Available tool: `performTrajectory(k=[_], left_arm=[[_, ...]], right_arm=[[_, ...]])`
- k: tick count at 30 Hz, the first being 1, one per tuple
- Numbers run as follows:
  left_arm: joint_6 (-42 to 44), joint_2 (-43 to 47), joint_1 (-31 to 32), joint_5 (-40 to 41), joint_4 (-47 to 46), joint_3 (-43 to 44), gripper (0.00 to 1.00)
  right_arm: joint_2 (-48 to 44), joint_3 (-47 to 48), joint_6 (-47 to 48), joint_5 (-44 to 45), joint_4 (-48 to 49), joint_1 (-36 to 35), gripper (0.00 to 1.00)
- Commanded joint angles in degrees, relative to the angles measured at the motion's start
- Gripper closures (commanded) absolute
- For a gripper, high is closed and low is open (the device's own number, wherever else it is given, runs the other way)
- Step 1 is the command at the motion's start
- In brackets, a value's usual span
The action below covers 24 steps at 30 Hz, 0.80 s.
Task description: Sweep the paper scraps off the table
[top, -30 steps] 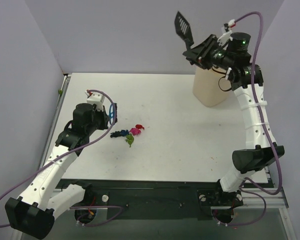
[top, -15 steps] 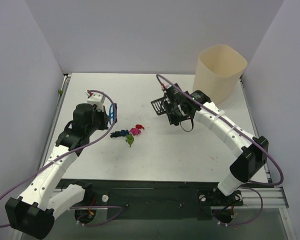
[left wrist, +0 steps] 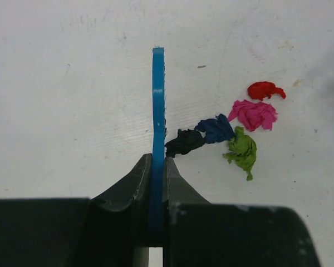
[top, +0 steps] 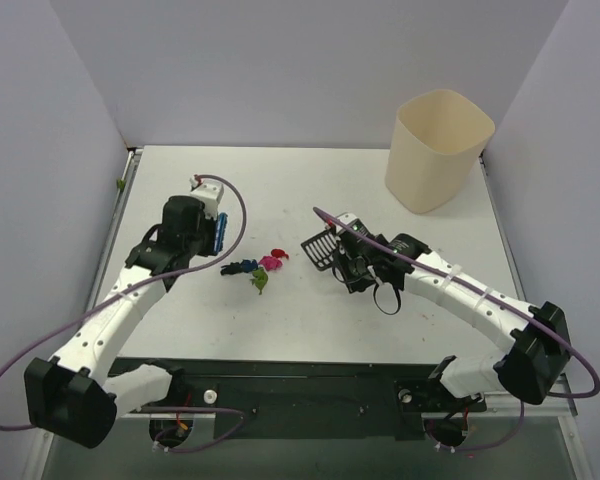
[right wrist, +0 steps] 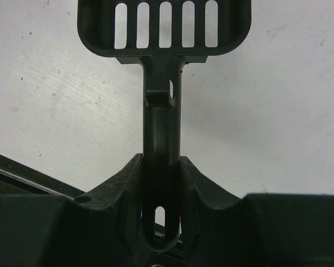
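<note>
Left end effector [left wrist: 157, 169] is clenched on the blue brush [left wrist: 157, 105], which it holds upright and edge-on to its wrist camera. We judge that this turns the brush's broad side toward the pile for a sideways push.

The paper scraps [left wrist: 228, 130] lie bunched on the counter [top: 310, 190] at 3 o'clock of the brush, the black one just beside it. We count five: black, dark blue, pink, red and green.

At 3 o'clock of the pile in the top view, the right end effector [right wrist: 161, 183] grasps the black slotted scoop [right wrist: 164, 25] by its handle. The pan is turned toward the scraps but apart from them. We cannot tell whether its lip touches the counter. We take the scoop to be the catch while the brush drives the pile across.

A beige bin [top: 438, 150] stands upright at 1 o'clock of the scoop, presumably for dumping.
</note>
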<state>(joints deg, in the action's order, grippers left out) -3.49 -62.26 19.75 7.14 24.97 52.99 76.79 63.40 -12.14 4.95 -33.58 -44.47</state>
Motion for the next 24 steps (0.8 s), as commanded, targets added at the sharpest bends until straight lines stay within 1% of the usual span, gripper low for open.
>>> performTrajectory(k=[1,2,4,7,13,17,21,24], left_arm=[[5.77,-6.99,-0.06,5.77,8.23,11.15,1.00],[5.77,-9.17,0.64,6.65,11.04,13.26,1.00],[6.03,-11.64,1.69,10.87,13.86,15.38,1.00],[7.61,-14.02,2.93,17.71,16.42,16.00,1.00],[8.50,-20.96,4.33,22.21,21.69,18.28,1.00],[8.41,-26.32,7.49,20.74,24.68,20.30,1.00],[8.32,-29.67,8.46,17.74,25.74,21.71,1.00],[9.11,-30.46,8.64,14.41,26.26,22.85,1.00]], right_arm=[[1.34,-3.10,-0.95,-0.82,4.66,-3.43,1.00],[1.60,-3.54,-0.78,-0.91,5.02,-4.39,1.00],[2.39,-4.33,-0.43,-1.34,6.51,-5.88,1.00],[3.10,-5.03,0.01,-3.28,8.09,-7.56,1.00],[4.42,-5.38,-0.60,-4.07,8.54,-12.91,1.00],[3.54,-7.23,-2.09,-4.42,8.10,-15.73,1.00],[2.83,-8.20,-3.15,-4.42,6.08,-18.28,1.00],[3.62,-7.59,-3.59,-4.42,4.23,-19.25,1.00]])
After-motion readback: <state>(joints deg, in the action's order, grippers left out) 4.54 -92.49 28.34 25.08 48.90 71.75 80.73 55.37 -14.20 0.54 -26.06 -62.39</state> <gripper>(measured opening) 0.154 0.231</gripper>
